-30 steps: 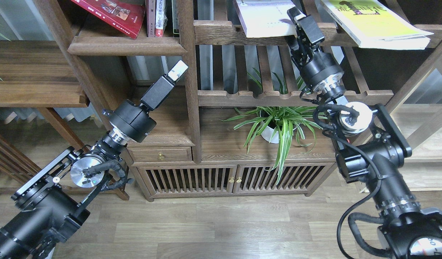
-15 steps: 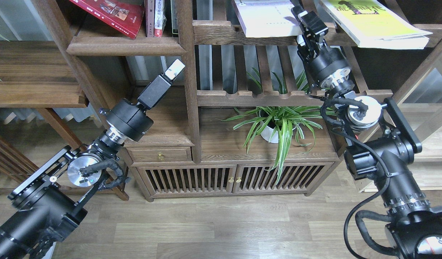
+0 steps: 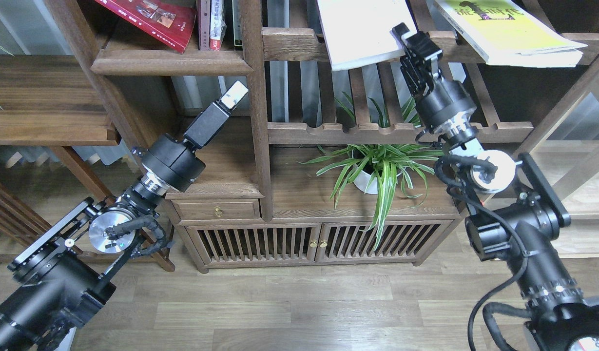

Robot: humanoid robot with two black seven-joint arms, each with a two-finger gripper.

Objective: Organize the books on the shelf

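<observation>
The white book juts forward and down over the front rail of the upper slatted rack of the dark-brown shelf. My right gripper is shut on the book's lower right corner. The yellow-green book lies on the same rack to the right of the gripper. The dark red book leans on the upper left board shelf. My left gripper is shut and empty. It points up in the left bay, below that board and well short of the red book.
Narrow upright volumes stand right of the red book. A potted spider plant sits on the lower board under my right arm. A small drawer and slatted doors lie below. A dark table top is at left, a paler rack at right.
The white book has slid forward and down off the rack's rail with my right gripper on its corner. My right arm shifted slightly. My left arm drifted a little to the left.
</observation>
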